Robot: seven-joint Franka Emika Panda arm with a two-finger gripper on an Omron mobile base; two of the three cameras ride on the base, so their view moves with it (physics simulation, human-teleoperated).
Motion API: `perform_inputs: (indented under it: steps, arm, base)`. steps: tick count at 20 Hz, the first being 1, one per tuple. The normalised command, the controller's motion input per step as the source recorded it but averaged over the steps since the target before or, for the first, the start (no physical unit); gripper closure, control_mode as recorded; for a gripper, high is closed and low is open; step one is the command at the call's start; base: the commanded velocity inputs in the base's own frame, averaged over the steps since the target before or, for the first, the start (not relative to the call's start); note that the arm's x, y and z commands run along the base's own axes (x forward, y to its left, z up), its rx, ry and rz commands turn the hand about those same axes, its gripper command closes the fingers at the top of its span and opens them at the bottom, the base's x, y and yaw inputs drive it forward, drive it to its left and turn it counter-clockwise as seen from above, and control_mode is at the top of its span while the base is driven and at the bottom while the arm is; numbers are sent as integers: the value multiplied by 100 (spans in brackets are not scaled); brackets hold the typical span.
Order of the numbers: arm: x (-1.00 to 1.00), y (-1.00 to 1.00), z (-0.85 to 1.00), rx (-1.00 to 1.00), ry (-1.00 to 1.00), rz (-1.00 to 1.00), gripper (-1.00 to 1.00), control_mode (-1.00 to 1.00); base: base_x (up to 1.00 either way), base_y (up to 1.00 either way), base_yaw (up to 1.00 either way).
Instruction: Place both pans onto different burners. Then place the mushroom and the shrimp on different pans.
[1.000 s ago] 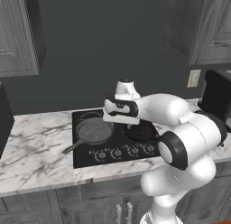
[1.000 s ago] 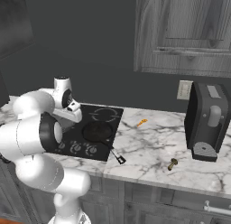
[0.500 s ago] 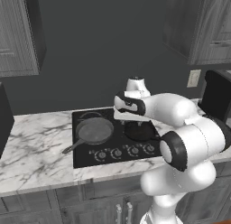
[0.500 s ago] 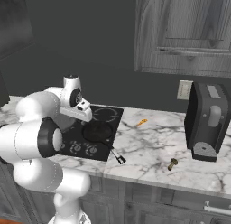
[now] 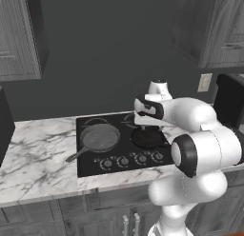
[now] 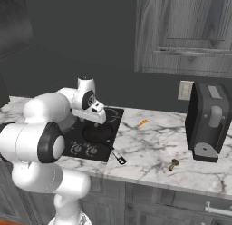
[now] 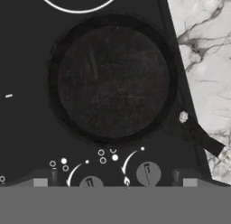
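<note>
The wide grey skillet (image 5: 99, 137) sits on the front-left burner of the black cooktop (image 5: 125, 147). To its right the smaller black pan (image 5: 147, 138) (image 6: 97, 132) (image 7: 113, 81) rests on the front-right burner, its thin handle (image 7: 198, 137) reaching over the cooktop's edge onto the counter. My gripper (image 5: 144, 127) (image 6: 96, 124) (image 7: 115, 184) hangs open just above the black pan, holding nothing. On the marble to the right lies the orange shrimp (image 6: 142, 124). The tan mushroom (image 6: 173, 164) sits nearer the counter's front edge.
A rear burner ring (image 7: 79, 2) shows beyond the black pan, and the knobs (image 7: 148, 172) line the cooktop's front. A dark coffee machine (image 6: 210, 122) stands at the far right of the counter. Wall cabinets (image 6: 186, 33) hang above.
The arm has swung to the right, from between the two pans to directly over the black pan. The gripper stayed open. Pans, shrimp and mushroom have not moved.
</note>
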Motion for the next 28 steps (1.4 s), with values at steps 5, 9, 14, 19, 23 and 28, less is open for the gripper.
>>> perform_inputs:
  steps: [5,9,14,19,23,28]
  arm:
    - [6,-52,0,0,0,4,-100,-100]
    - [1,-51,0,0,0,5,-100,-100]
    - [3,-47,0,0,0,5,-100,-100]
    - [8,-48,0,0,0,5,-100,-100]
    - [14,-47,0,0,0,4,-100,-100]
    - [18,-46,0,0,0,4,-100,-100]
  base:
    - [0,0,0]
    - [0,0,0]
    - [0,0,0]
    - [0,0,0]
    - [0,0,0]
    - [0,0,0]
